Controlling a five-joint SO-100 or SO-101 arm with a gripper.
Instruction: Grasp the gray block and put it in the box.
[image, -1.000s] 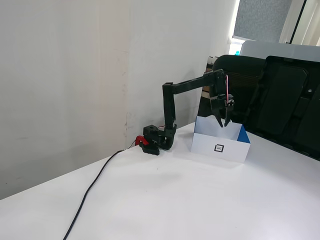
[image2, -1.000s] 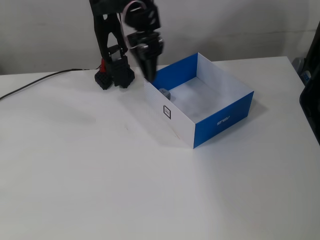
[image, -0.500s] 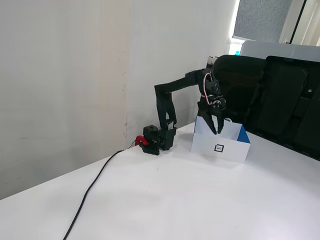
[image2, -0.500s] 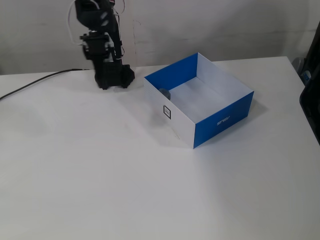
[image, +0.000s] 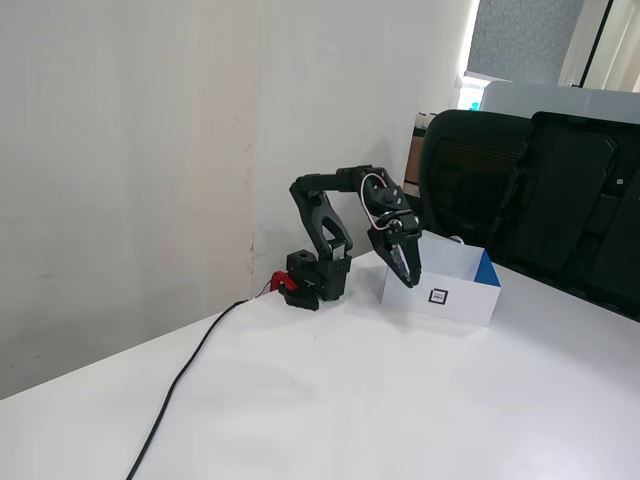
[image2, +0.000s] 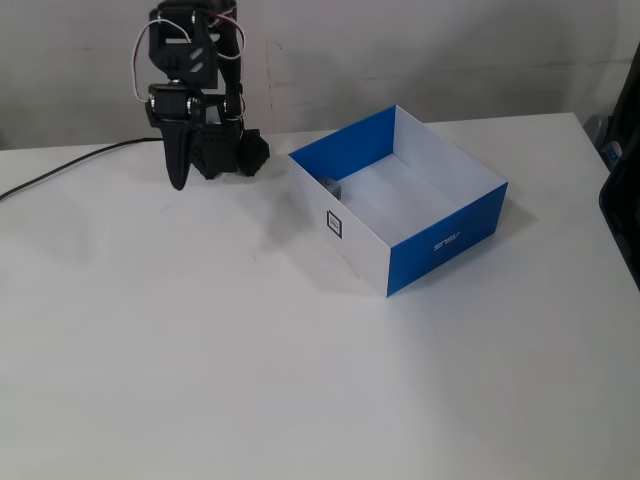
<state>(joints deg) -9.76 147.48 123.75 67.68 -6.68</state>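
I see the box (image2: 440, 245) sitting on the white table (image2: 300, 380), turned at an angle in a fixed view so one corner points toward the camera and its long sides run from upper left to lower right. Its near left wall is white with a small black square marker (image2: 334, 223); the near right wall and the inner far wall are blue. The block (image2: 330, 187) lies inside, tucked against the left wall near the far corner; only a gray sliver shows over the rim, so I can't make out its shape or faces. My gripper (image2: 177, 180) hangs fingers-down to the left of the box, apart from it, pinched together and holding nothing. In a fixed view (image: 412, 278) it overlaps the box's left end.
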